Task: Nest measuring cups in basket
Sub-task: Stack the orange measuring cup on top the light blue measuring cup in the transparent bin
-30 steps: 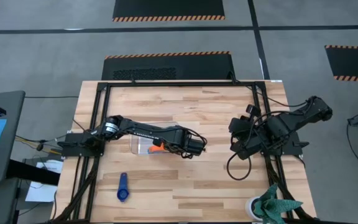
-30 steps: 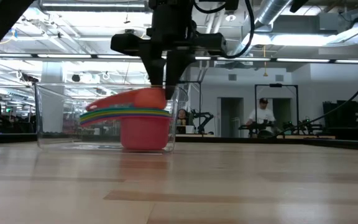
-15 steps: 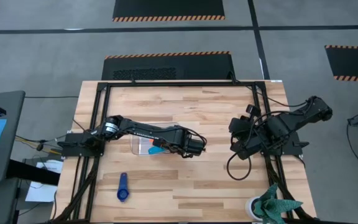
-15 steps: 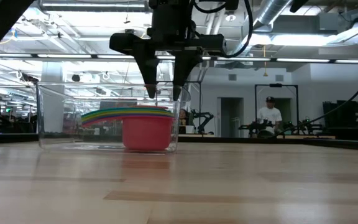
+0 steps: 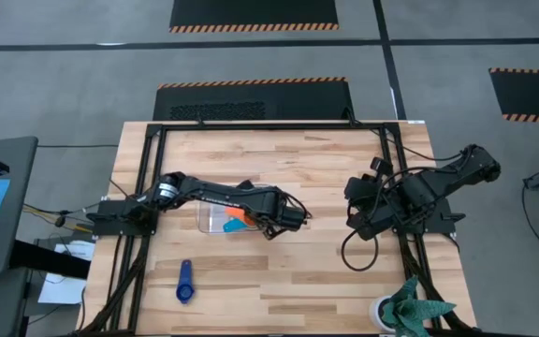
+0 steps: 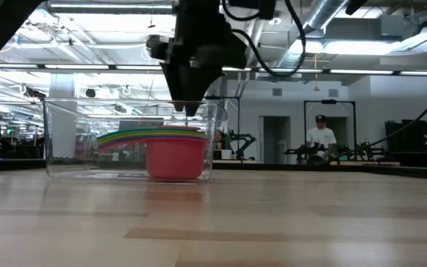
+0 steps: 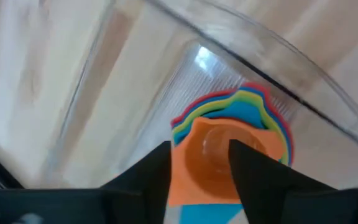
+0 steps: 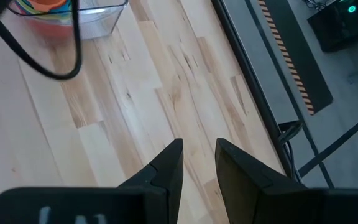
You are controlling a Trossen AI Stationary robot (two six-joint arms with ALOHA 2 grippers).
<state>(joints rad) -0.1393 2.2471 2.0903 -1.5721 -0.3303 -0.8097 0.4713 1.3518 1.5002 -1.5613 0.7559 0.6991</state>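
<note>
Wooden table (image 5: 279,271), workshop beyond. Clear basket (image 5: 215,217) sat left of centre, holding nested measuring cups (image 6: 170,144), orange on top. Left gripper (image 7: 199,163) hovered over stack, fingers apart, holding nothing. Dark blue cup (image 5: 184,282) lay near front-left edge. Right gripper (image 8: 197,155) parked near right edge, slightly parted, empty.

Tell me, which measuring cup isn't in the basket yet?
The dark blue cup, alone on the table. The other cups sit stacked in the clear basket.
</note>
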